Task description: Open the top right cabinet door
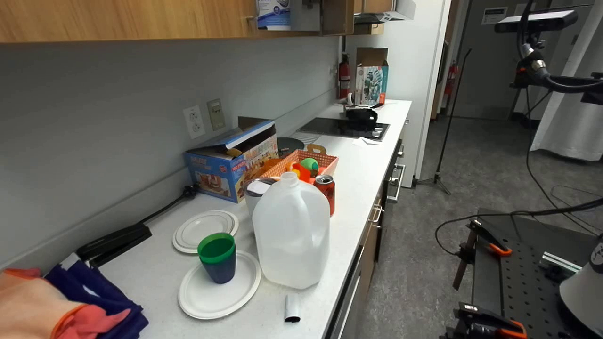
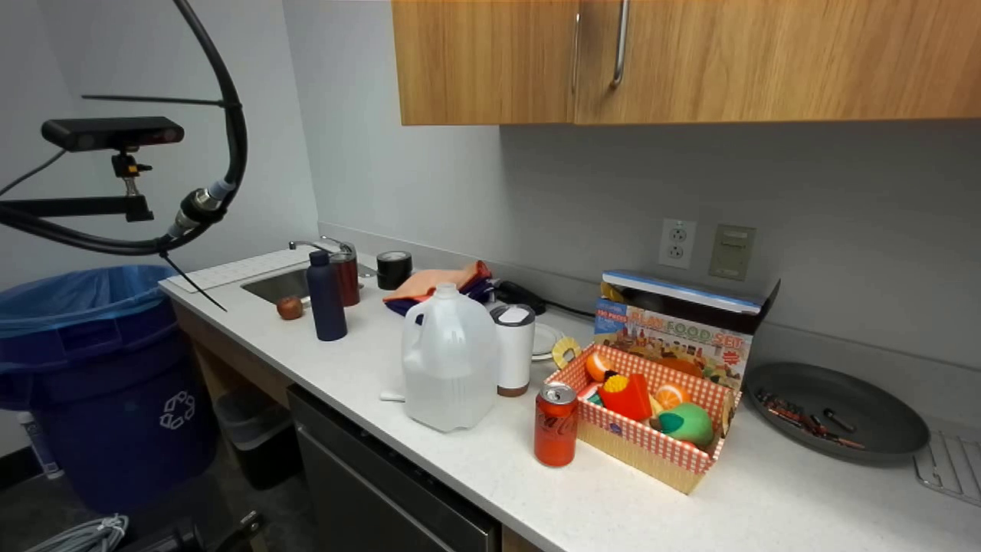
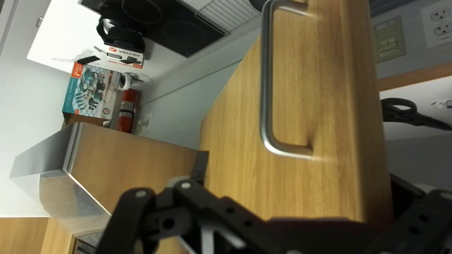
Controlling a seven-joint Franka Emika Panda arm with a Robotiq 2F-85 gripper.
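The top right cabinet door (image 3: 243, 148) stands swung open in the wrist view, its wood-grain outer face filling the middle. Its bar handle (image 3: 266, 88) is upright there, above the fingers and untouched. In an exterior view its dim inner side (image 1: 341, 19) sticks out beside the open cabinet. In an exterior view its outer face (image 2: 782, 61) and handle (image 2: 621, 46) show at the top. My gripper (image 3: 303, 176) is open, one finger on the outer-face side and one past the door's free edge. Whether it touches the door cannot be told. It is out of view in both exterior views.
The open cabinet holds a blue-white box (image 1: 273, 14). Scissors (image 3: 411, 114) lie inside it. A longer wood panel (image 1: 127, 19) adjoins it. A range hood (image 3: 74, 176) is right of the door. Below, the counter holds a milk jug (image 1: 292, 230), cups and a toy basket (image 2: 651, 445).
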